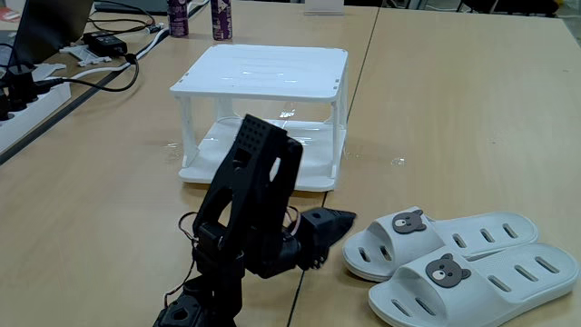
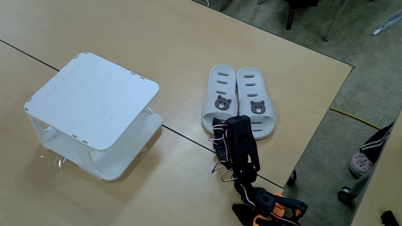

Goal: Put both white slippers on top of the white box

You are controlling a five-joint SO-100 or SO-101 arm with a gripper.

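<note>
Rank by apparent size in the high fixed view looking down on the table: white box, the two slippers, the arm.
1. white box, clearly largest.
2. Black arm and each slipper: left slipper, right slipper. Similar footprint; the arm sits higher, nearer the camera, so unranked. Slippers look equal.

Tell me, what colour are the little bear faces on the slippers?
Grey-brown with dark features, on the white slippers; clearest in a fixed view, on the nearer badge.

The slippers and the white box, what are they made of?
The white slippers look like soft, matte rubber or foam: thick rounded edges, moulded slots, no shine. The white box looks like hard, glossy plastic: its flat top reflects light, and its corner legs are thin.
</note>
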